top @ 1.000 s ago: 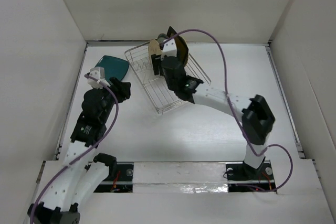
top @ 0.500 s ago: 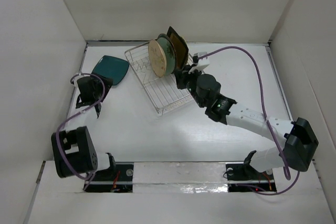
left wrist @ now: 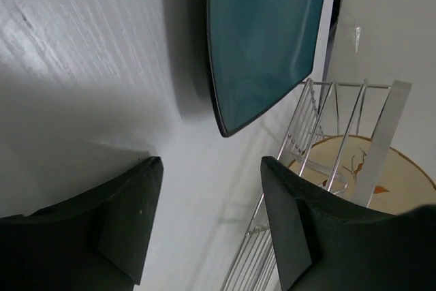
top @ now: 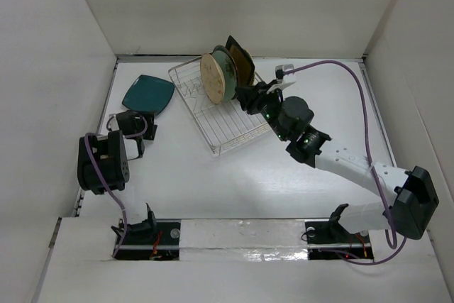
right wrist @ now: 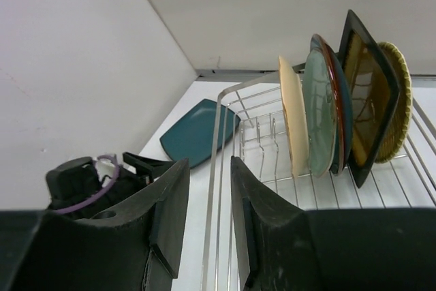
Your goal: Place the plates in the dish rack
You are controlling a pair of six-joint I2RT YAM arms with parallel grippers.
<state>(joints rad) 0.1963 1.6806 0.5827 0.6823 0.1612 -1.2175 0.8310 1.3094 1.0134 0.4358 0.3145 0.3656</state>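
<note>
**Five plates racked, teal plate flat on the table, both grippers empty**

The left gripper (left wrist: pixel 211 168) has its dark, matte fingers (left wrist: pixel 129 223) spread wide with nothing between them. They point at the near corner of the teal plate (left wrist: pixel 262 39) and stop short of it without touching. The left arm (top: pixel 99 164) is folded low and tight at the table's left edge.

The right gripper (right wrist: pixel 209 168) shows a narrow gap between its blocky black fingers (right wrist: pixel 170 216) and also holds nothing. It hangs just beside the right rim of the dish rack (top: pixel 227 125). The right arm (top: pixel 340 161) reaches diagonally from its base at the near right, elbow far out, with a purple cable (top: pixel 355 83) looping above it.

The teal plate is a glossy square with rounded corners, lying flat just left of the rack. The rack is thin silver wire, set at an angle on the table. Five plates stand on edge at its far end, packed close: the cream plate (right wrist: pixel 291 120), the pale green plate (right wrist: pixel 319 114), the dark blue-grey plate (right wrist: pixel 344 110), the amber square plate (right wrist: pixel 368 93) with its black rim, and the yellow plate (right wrist: pixel 400 100) with a woven-look edge.

The table (top: pixel 213 182) is white and faintly streaked. Plain white walls (top: pixel 234 5) enclose it on three sides.
</note>
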